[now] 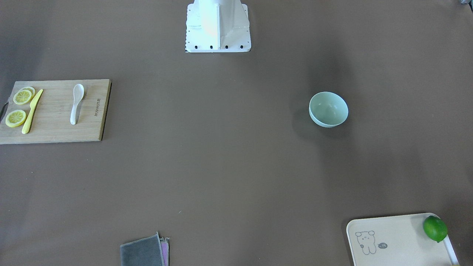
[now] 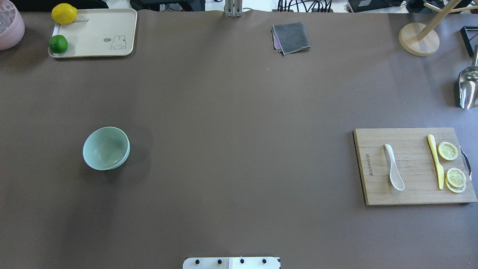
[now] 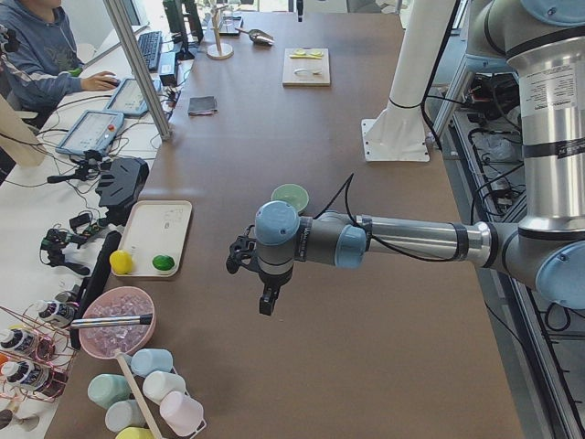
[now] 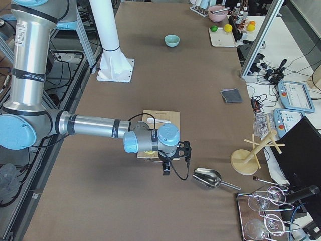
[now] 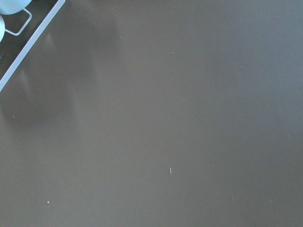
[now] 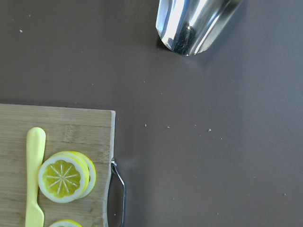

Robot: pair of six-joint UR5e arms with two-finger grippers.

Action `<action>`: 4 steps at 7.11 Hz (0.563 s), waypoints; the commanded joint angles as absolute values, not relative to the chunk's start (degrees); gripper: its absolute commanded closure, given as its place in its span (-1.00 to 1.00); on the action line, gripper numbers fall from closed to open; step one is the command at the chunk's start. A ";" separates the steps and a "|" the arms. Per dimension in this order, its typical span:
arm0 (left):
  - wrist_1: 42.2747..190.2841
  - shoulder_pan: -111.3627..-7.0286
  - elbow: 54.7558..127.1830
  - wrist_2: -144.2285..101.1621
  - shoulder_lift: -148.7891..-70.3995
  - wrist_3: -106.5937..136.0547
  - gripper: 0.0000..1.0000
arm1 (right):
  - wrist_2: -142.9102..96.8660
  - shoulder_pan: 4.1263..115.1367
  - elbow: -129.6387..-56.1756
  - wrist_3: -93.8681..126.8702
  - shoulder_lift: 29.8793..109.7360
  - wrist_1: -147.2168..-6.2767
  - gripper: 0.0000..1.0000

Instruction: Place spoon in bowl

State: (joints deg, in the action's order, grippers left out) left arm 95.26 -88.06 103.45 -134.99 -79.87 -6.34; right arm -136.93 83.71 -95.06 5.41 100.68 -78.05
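Overhead and front cameras are facing each other above my desk (image 2: 239, 112); my right wrist camera is looking down close, sharing their cutting board (image 6: 71, 127).

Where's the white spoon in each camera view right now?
Front-facing: spoon, left, on the cutting board.
Overhead: spoon, right side, same board.
Exterior left: spoon, far, top centre.
Exterior right: spoon, centre, board's far edge.
Left wrist: absent.
Right wrist: absent; cutting board corner shows.
Landmark: the cutting board.

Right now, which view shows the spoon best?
Overhead exterior: the spoon lies unobstructed on the cutting board, scoop toward the robot. Front-facing shows it about as well. Exterior left: tiny and distant. Exterior right: the right arm overlaps the board. Wrist views miss it.
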 commanded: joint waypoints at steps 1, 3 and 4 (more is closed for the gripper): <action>95.54 -88.07 102.84 -137.61 -79.72 -6.41 -0.95 | -136.93 83.76 -95.01 5.45 100.37 -78.05 -1.00; 99.72 -88.15 103.02 -137.99 -79.54 -6.42 -0.95 | -137.02 83.76 -95.18 5.45 100.28 -78.05 -1.00; 100.45 -87.89 103.36 -137.99 -78.93 -4.33 -0.95 | -137.02 83.76 -94.75 5.10 100.28 -78.05 -1.00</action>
